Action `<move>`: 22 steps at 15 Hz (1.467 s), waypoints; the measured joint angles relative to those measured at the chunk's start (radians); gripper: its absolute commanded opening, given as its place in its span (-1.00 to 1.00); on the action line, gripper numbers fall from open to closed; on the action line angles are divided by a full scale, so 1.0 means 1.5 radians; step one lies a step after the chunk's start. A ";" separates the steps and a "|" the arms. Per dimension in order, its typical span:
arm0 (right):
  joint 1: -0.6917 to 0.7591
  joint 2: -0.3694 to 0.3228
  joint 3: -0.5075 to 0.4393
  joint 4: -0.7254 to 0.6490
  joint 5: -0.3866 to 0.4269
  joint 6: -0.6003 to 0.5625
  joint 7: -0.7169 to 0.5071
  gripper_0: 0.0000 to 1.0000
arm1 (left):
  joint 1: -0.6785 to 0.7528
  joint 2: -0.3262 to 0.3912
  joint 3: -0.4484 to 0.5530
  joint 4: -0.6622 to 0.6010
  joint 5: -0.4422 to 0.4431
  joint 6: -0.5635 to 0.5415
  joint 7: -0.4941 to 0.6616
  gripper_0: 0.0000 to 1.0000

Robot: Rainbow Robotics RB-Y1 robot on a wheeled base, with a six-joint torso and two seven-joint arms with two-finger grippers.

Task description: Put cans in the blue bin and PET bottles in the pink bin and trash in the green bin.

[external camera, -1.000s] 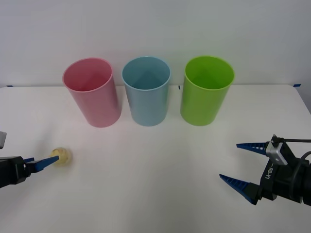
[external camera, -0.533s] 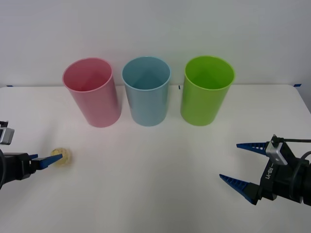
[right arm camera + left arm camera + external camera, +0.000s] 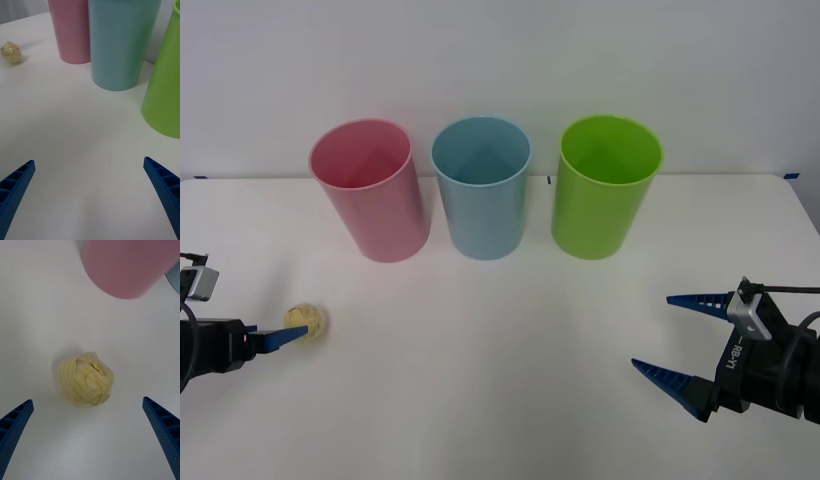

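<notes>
we see our left end effector point(image 3: 90, 442) spread around the paper ball point(image 3: 86, 378) on the desk point(image 3: 500, 350); closing off-centre could roll it away.

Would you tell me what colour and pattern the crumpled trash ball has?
Pale yellow with thin dark ruled lines, clearest in the left wrist view: the trash.

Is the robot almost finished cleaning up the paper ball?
Not yet. Nothing looks binned. The trash sits on the table, with the open left gripper lined up just short of it, fingers either side but not touching. It must grab it and drop it in the green bin. The open right gripper waits nearby.
</notes>
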 measured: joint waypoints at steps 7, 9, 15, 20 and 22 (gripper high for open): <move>0.000 0.000 0.000 0.000 0.000 0.000 0.000 1.00 | -0.088 0.003 -0.088 0.041 0.039 0.000 -0.001 1.00; 0.000 0.000 0.000 0.000 0.000 0.000 0.000 1.00 | -0.110 -0.003 -0.110 0.054 0.039 0.000 -0.002 1.00; 0.000 0.000 0.000 0.000 0.000 0.000 0.000 1.00 | -0.159 -0.030 -0.161 0.088 0.034 0.000 -0.006 1.00; 0.000 0.000 0.000 0.000 0.000 0.000 0.000 1.00 | -0.169 -0.051 -0.161 0.112 0.024 0.000 -0.007 1.00; 0.000 0.000 0.000 0.000 0.000 0.000 0.000 1.00 | -0.169 -0.056 -0.161 0.114 0.023 0.000 -0.007 1.00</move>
